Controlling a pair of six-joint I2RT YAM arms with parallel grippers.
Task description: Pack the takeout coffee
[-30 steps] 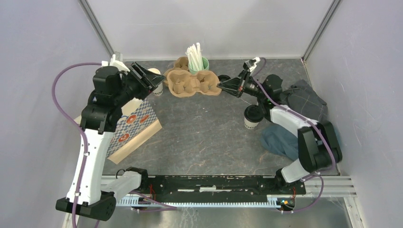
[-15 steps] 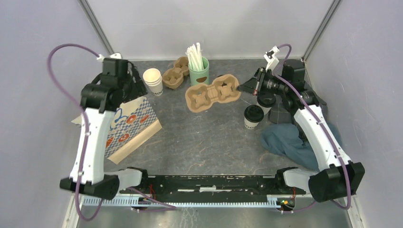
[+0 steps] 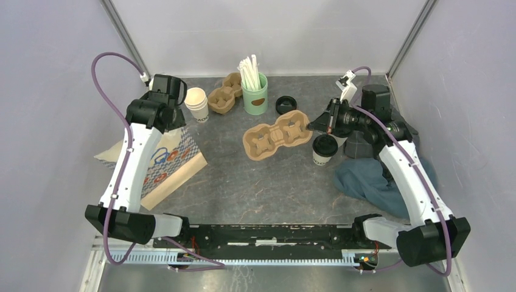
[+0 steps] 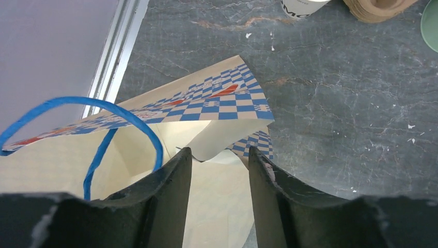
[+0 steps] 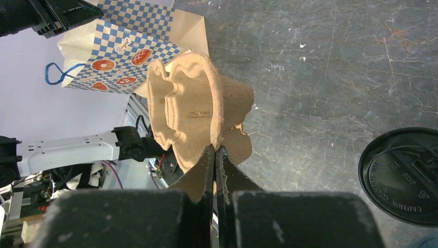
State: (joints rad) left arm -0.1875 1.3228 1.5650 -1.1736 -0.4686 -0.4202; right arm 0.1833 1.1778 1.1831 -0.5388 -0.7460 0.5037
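Right gripper (image 5: pixel 214 150) pinched shut on rim of cup carrier (image 3: pixel 277 134), carrier just beside the takeout coffee (image 3: pixel 324 148) standing on the table, probably for loading; left gripper (image 4: pixel 219 155) jaws apart, holding nothing, over paper bag (image 4: pixel 227 101) mouth.

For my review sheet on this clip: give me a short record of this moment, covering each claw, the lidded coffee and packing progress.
left claw: open, above the mouth of the checkered paper bag
right claw: shut on the edge of the cardboard cup carrier
takeout coffee: upright on the table, lid on, near the right claw
progress: coffee not yet in carrier or bag
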